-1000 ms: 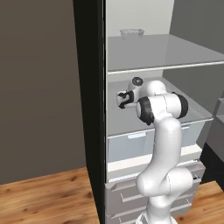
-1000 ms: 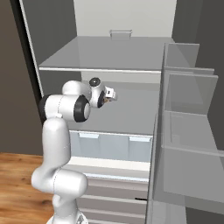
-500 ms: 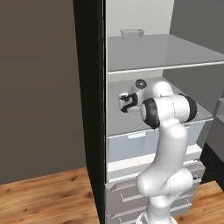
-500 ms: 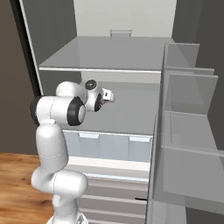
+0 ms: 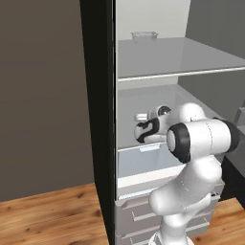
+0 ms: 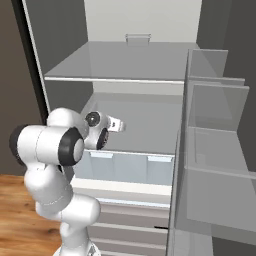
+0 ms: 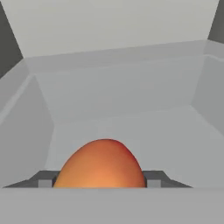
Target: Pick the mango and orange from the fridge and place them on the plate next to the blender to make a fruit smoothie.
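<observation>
Hand closed since earlier; mango clamped between fingers.

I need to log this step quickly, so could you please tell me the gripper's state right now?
Gripper: closed on an orange-coloured fruit inside the fridge; whether it is the mango or the orange cannot be told.
</observation>
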